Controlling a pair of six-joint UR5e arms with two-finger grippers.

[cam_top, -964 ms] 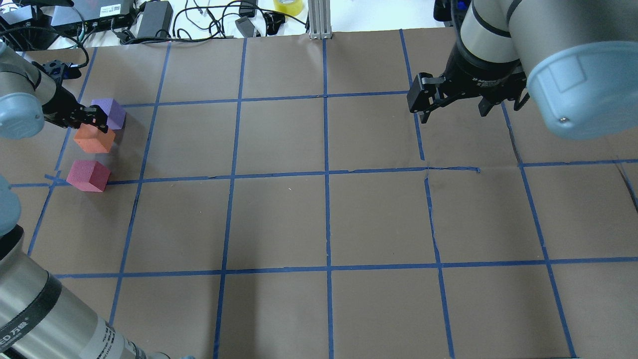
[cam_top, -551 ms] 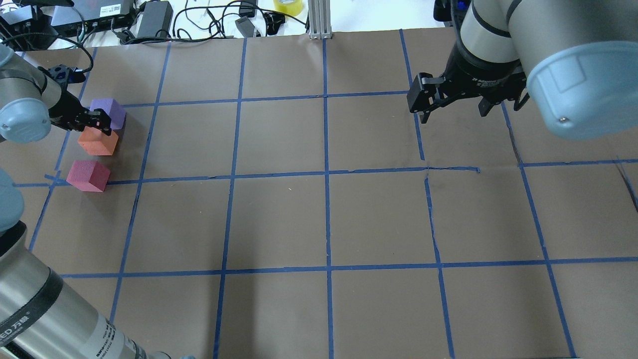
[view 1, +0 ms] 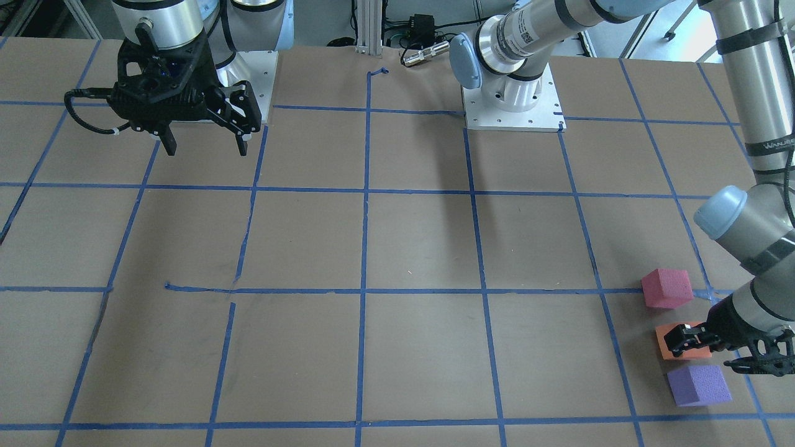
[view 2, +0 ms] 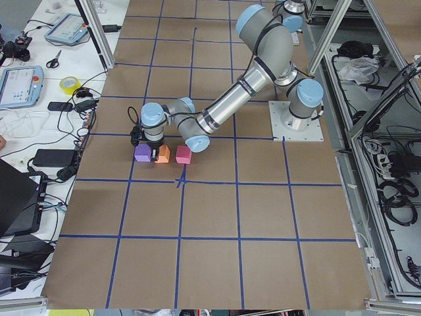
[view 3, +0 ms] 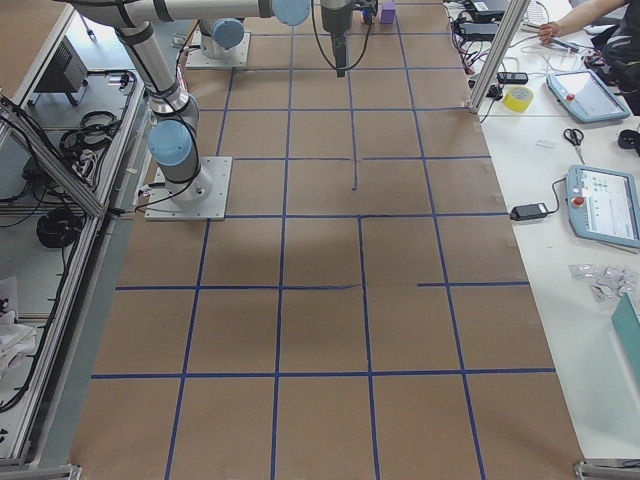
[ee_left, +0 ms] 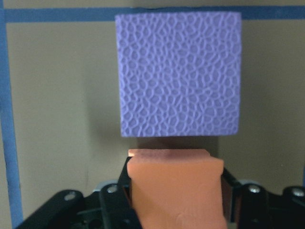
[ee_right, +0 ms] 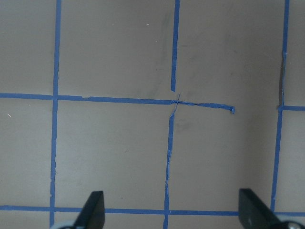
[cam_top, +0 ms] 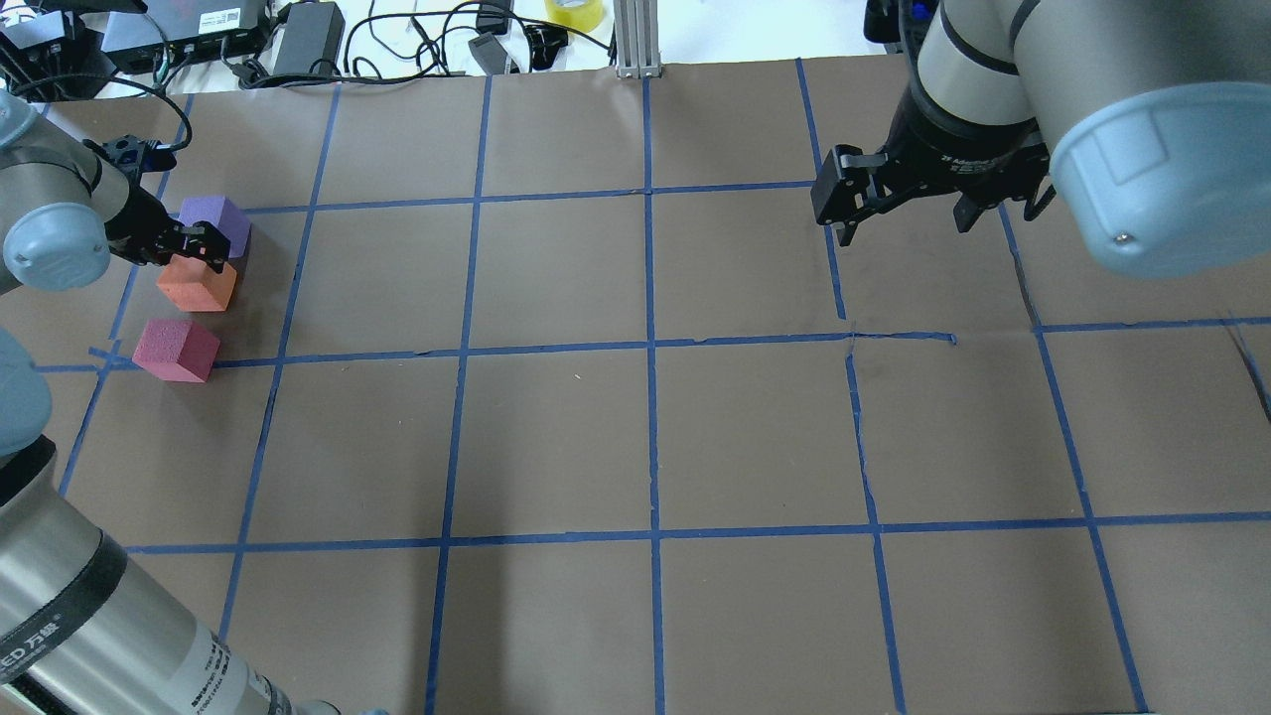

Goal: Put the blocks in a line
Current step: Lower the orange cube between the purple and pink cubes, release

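**Left gripper holds the orange block between its neighbours**

The left gripper (cam_top: 187, 242) is closed narrowly on the orange block (ee_left: 175, 188), a finger (ee_left: 119, 193) pressed to either side. The purple block (ee_left: 178, 74) sits just ahead of its fingertips; whether it touches the held one, I cannot tell. The pink block (cam_top: 177, 349) lies near the gripper's other side, apart from the orange block, so the three form a rough row. The right gripper (cam_top: 902, 224) hangs well apart from them, jaws wide, over bare table (cam_top: 645, 437) and blue tape (ee_right: 171, 157).
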